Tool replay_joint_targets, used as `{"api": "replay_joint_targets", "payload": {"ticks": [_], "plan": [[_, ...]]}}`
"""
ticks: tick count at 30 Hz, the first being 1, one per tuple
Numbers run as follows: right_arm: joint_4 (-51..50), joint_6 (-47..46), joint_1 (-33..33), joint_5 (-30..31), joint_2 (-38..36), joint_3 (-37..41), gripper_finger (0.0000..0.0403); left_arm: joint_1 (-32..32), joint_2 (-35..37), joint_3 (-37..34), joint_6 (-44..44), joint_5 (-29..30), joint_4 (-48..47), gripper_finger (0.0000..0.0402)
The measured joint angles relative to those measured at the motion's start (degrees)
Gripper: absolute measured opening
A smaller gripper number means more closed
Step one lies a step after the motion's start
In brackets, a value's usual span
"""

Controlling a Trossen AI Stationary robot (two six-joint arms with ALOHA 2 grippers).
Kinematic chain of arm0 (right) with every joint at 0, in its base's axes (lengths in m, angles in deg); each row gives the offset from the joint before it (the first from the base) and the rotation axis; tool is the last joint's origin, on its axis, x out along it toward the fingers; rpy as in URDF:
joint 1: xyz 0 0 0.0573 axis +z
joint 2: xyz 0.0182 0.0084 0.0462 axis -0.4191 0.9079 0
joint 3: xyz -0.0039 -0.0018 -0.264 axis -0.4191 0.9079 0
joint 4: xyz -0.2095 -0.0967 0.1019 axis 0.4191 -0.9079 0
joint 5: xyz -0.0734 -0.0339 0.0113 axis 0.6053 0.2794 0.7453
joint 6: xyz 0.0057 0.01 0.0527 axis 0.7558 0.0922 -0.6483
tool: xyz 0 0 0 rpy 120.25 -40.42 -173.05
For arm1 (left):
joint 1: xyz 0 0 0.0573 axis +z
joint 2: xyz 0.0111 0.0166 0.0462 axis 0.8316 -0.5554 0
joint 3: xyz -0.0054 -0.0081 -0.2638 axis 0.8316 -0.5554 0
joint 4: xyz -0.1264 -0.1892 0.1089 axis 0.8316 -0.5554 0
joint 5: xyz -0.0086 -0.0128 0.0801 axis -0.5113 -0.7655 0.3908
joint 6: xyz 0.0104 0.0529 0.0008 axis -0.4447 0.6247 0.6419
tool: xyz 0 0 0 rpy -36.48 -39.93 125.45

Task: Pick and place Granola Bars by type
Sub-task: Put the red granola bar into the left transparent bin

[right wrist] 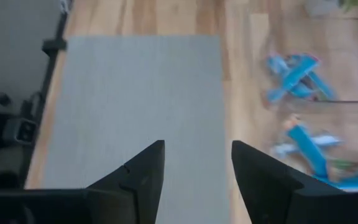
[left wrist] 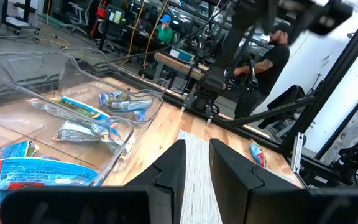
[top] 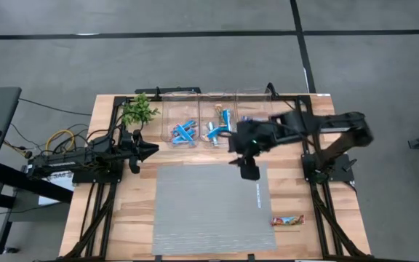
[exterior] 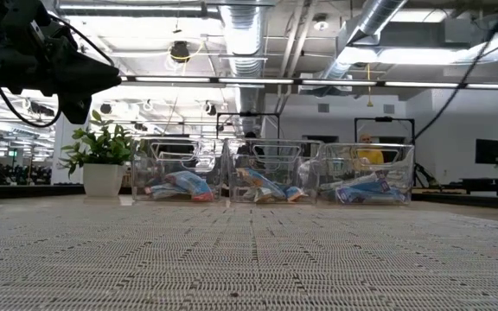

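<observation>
- I am seeing one red granola bar [top: 287,220] lying alone on the bare wood near the table's [top: 122,218] right edge, just off the grey mat's [top: 209,207] right side, likely the last one waiting to be sorted.
- Its long axis is running left to right, roughly parallel to the table's front edge.
- The sorted bars [top: 183,132] are sitting in clear bins [top: 180,116] along the back edge, grouped apart so types stay separate.
- My right gripper [right wrist: 196,168] is hovering over the mat's back edge, fingers spread and carrying nothing.
- My left gripper [left wrist: 196,163] is waiting by the plant [top: 138,110], fingers nearly together, empty.
</observation>
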Motion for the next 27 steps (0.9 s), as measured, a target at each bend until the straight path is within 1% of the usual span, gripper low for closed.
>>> {"api": "replay_joint_targets", "payload": {"ticks": [3, 6, 9, 12, 15, 19, 24, 27], "plan": [[12.4, -4.6, 0.5, -1.8, -7.0, 15.5, 0.0176, 0.0, 0.0, 0.0, 0.0, 0.0, 0.0, 0.0063], [21.8, -10.2, 0.4, -5.3, -13.1, 28.4, 0.0176, 0.0, 0.0, 0.0, 0.0, 0.0, 0.0, 0.0063], [27.8, -14.9, 0.5, -7.5, -18.3, 39.4, 0.0178, 0.0, 0.0, 0.0, 0.0, 0.0, 0.0, 0.0063], [30.6, -19.0, 1.5, -8.1, -22.5, 48.3, 0.0177, 0.0, 0.0, 0.0, 0.0, 0.0, 0.0, 0.0063], [31.2, -22.8, 3.2, -8.5, -25.8, 55.2, 0.0176, 0.0, 0.0, 0.0, 0.0, 0.0, 0.0, 0.0063], [31.0, -28.4, 7.1, -9.3, -28.5, 62.2, 0.0178, 0.0, 0.0, 0.0, 0.0, 0.0, 0.0, 0.0063], [30.8, -33.3, 14.4, -11.2, -29.7, 68.3, 0.0181, 0.0, 0.0, 0.0, 0.0, 0.0, 0.0, 0.0063], [30.8, -35.3, 19.6, -11.7, -29.7, 70.6, 0.0185, 0.0, 0.0, 0.0, 0.0, 0.0, 0.0, 0.0063]]}}
